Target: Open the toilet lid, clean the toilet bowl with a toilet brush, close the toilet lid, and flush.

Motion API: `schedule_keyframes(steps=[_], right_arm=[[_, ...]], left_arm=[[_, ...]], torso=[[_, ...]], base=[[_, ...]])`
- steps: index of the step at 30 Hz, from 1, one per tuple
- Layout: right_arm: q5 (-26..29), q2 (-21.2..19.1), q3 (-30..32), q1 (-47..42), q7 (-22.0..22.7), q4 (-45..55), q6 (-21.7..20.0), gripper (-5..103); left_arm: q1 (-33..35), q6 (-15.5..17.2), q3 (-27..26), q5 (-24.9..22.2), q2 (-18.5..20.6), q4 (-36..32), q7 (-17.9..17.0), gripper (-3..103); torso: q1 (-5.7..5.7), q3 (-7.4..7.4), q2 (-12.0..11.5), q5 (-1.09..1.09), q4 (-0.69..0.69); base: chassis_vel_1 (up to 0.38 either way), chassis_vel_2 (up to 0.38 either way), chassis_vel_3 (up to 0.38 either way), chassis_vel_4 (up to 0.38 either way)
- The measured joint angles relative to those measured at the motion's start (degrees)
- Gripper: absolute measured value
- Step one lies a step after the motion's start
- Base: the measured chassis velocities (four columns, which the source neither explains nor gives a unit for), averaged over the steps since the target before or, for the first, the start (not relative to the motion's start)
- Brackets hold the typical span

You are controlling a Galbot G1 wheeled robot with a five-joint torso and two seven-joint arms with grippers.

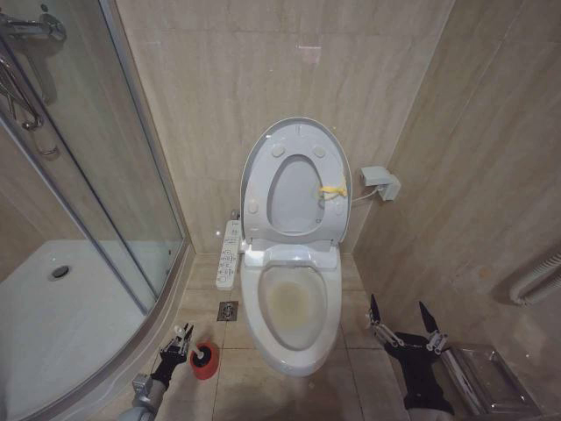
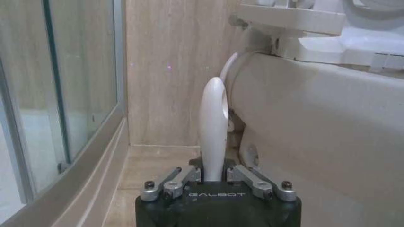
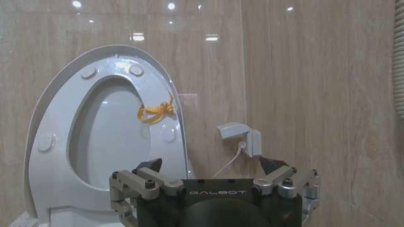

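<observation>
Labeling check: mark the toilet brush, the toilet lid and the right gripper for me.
toilet brush (image 2: 213, 127): left wrist view, on the white handle above the fingers.
toilet lid (image 1: 259, 167): head view, on the raised lid's underside, left of the seat ring.
right gripper (image 1: 402, 315): head view, midway between the two dark fingertips.

toilet lid (image 1: 296, 180) showing glossy white, a yellow tie (image 1: 332, 189) sitting on the raised seat ring. toilet bowl (image 1: 294, 307) reading white with a yellowish-brown stain inside. Left of the bowl: red holder cup (image 1: 204, 361), dark bristle head poking out, toilet brush (image 2: 213, 127) handle showing white. Walls (image 1: 263, 79) showing beige veined tile. Both grippers looking black with silver links.
</observation>
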Motion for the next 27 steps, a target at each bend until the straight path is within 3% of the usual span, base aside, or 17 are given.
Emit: schedule_keyframes(steps=[1,2,9,10,16,17,24,25,27], right_arm=[[0.00,0.00,0.00,0.00,0.00,0.00,0.00,100],[0.00,0.00,0.00,0.00,0.00,0.00,0.00,100],[0.00,0.00,0.00,0.00,0.00,0.00,0.00,100],[0.00,0.00,0.00,0.00,0.00,0.00,0.00,100],[0.00,0.00,0.00,0.00,0.00,0.00,0.00,100],[0.00,0.00,0.00,0.00,0.00,0.00,0.00,100],[0.00,0.00,0.00,0.00,0.00,0.00,0.00,100],[0.00,0.00,0.00,0.00,0.00,0.00,0.00,100],[0.00,0.00,0.00,0.00,0.00,0.00,0.00,100]], left_arm=[[-0.23,0.00,0.05,0.01,0.01,0.11,0.02,18],[-0.42,0.03,0.10,0.05,0.01,0.17,0.09,25],[-0.48,0.32,0.08,1.69,0.07,-0.30,0.37,25],[-0.36,0.31,0.03,1.94,0.08,-0.48,0.38,53],[0.57,-0.75,-0.56,3.75,0.51,-1.66,1.79,53],[0.72,-0.98,-0.64,4.23,0.63,-1.94,2.33,80],[0.49,-1.73,-0.93,5.87,0.48,-1.96,2.78,80],[0.59,-1.76,-1.00,5.90,0.43,-2.08,2.75,99],[0.79,-1.77,-1.07,5.90,0.43,-2.31,2.72,99]], torso=[[0.00,0.00,0.00,0.00,0.00],[0.00,0.00,0.00,0.00,-0.01],[0.00,0.00,0.00,0.00,-0.01],[0.00,0.00,0.00,0.00,0.00],[0.00,0.00,0.00,0.00,0.00],[-0.01,0.00,0.00,0.00,0.00],[-0.01,0.00,0.00,0.00,0.00],[-0.01,0.00,0.00,0.00,0.00],[-0.01,0.00,0.00,0.00,0.00]], base=[[0.000,0.000,0.000,0.000],[0.000,0.000,0.000,0.000],[0.000,0.000,0.000,0.000],[0.000,0.000,0.000,0.000],[0.000,0.000,0.000,0.000],[0.000,0.000,0.000,0.000],[0.000,0.000,0.000,0.000],[0.000,0.000,0.000,0.000],[0.000,0.000,0.000,0.000]])
